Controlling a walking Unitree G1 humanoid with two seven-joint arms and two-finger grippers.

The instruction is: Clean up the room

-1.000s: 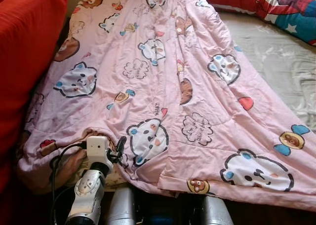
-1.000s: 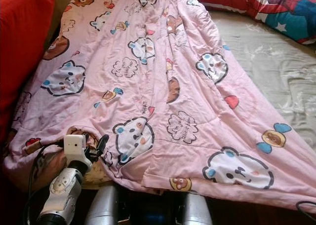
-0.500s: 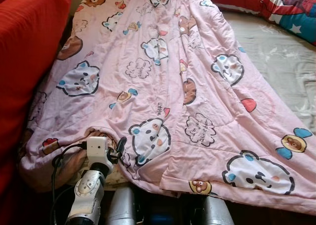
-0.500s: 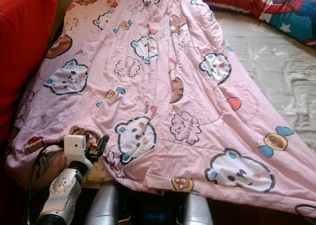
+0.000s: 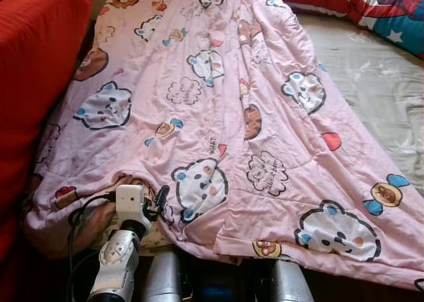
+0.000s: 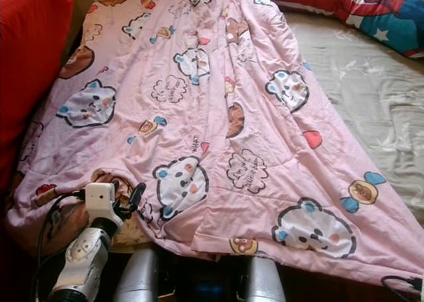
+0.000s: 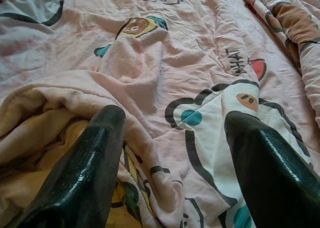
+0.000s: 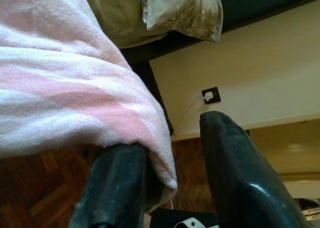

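A pink quilt printed with cartoon bears lies spread lengthwise over the bed, its near edge hanging off the front. My left gripper is at the quilt's near left corner, low by the bed's edge. In the left wrist view this gripper is open, its fingers set down on rumpled quilt fabric with a fold bunched beside one of them. My right gripper is open below the bed's edge. The quilt's pink and white hem drapes over one finger.
A red cushion stands along the left side of the bed. A pale sheet lies bare on the right, with a red, white and blue striped pillow at the far right. A wooden floor and a wall socket lie beyond.
The head camera's view has hardly shifted. My left gripper stays at the quilt's near left corner, and the quilt lies much as before.
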